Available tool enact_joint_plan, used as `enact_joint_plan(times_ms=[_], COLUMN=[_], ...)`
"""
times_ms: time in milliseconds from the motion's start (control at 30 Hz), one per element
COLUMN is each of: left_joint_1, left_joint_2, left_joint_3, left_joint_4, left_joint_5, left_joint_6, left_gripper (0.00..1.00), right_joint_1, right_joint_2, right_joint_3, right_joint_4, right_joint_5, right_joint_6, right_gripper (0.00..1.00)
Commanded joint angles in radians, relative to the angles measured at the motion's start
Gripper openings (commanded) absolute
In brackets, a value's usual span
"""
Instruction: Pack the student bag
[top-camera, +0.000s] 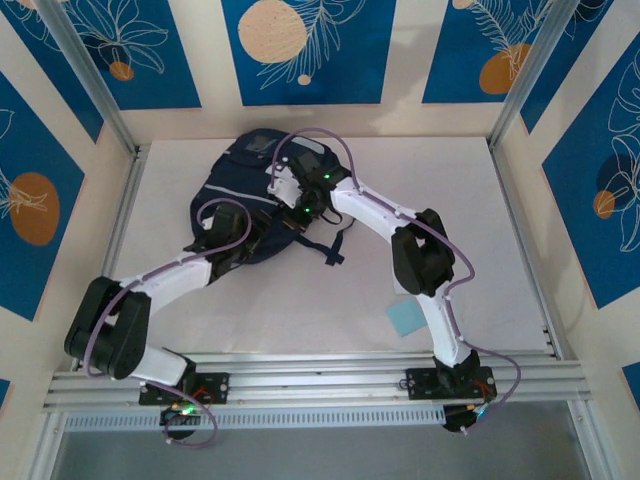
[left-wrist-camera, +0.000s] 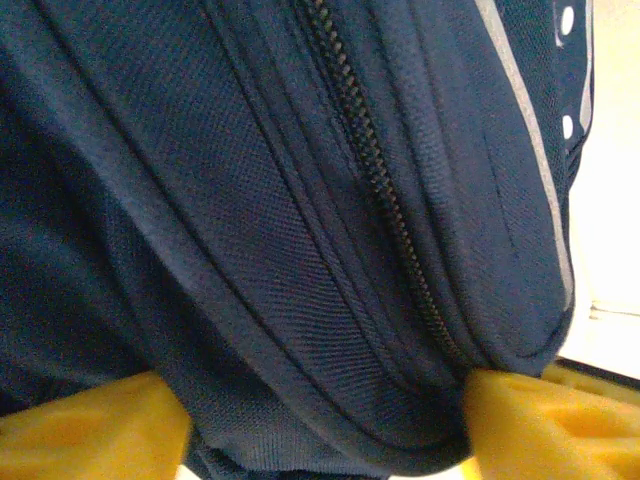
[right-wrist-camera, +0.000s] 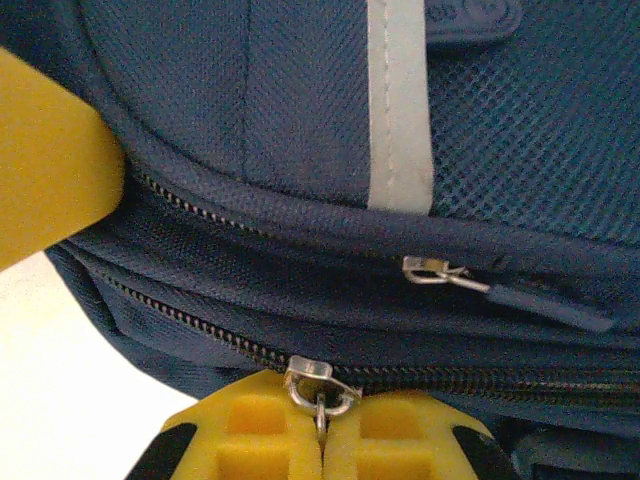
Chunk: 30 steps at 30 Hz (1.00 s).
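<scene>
On the far half of the tabletop (top-camera: 430, 190), a bit left of centre, I've got the student bag (top-camera: 232, 188) lying flat, with both arms reaching onto it. My right hand (top-camera: 305, 205) is on the bag's right side. In its wrist view the right hand (right-wrist-camera: 322, 425) has its yellow fingers pressed together, pinching the metal zipper pull (right-wrist-camera: 320, 392) of the lower zip; the ring sits just above the fingertips. A second pull (right-wrist-camera: 435, 270) with a dark tab sits on the zip above, untouched, and a grey stripe (right-wrist-camera: 398, 110) runs up the panel above it. My left hand (top-camera: 228, 240) is at the bag's near left edge. From its own camera the left hand (left-wrist-camera: 325, 430) is spread, with yellow fingers (left-wrist-camera: 90, 430) on either side of a bulging fold of navy fabric that touches them. A closed zip (left-wrist-camera: 375, 170) runs down the fold. A light blue slip (top-camera: 405, 320) lies near right on the tabletop, well apart from the bag.
</scene>
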Motion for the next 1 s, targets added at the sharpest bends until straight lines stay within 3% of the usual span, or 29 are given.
enact_joint_plan(times_ms=[0, 100, 133, 233, 400, 633, 867, 967], left_joint_1=[0.002, 0.013, 0.016, 0.023, 0.024, 0.021, 0.017, 0.017], left_joint_2=[0.053, 0.065, 0.061, 0.044, 0.011, -0.013, -0.065, -0.122], left_joint_3=[0.02, 0.008, 0.005, 0.008, -0.014, -0.042, -0.06, -0.078], left_joint_4=[0.089, 0.106, 0.107, 0.076, 0.054, 0.051, -0.005, -0.05], left_joint_5=[-0.098, -0.122, -0.123, -0.119, -0.11, -0.068, -0.017, -0.012], left_joint_6=[-0.015, -0.011, -0.008, 0.017, 0.029, 0.027, 0.061, 0.076], left_gripper=[0.45, 0.06, 0.0, 0.0, 0.0, 0.0, 0.0, 0.0], right_joint_1=[0.012, 0.005, -0.001, -0.026, -0.074, -0.072, -0.084, -0.132], right_joint_2=[-0.039, -0.048, -0.049, -0.046, 0.003, 0.018, 0.047, 0.086], right_joint_3=[-0.03, -0.06, -0.066, -0.074, -0.015, 0.037, 0.063, 0.128], right_joint_4=[0.018, 0.024, 0.025, 0.042, 0.07, -0.004, -0.008, -0.061], right_joint_5=[-0.109, -0.087, -0.07, 0.019, 0.3, 0.259, 0.379, 0.348], right_joint_6=[0.013, -0.003, -0.009, -0.021, -0.017, 0.034, 0.125, 0.171], right_gripper=[0.0, 0.0, 0.0, 0.0, 0.0, 0.0, 0.0, 0.0])
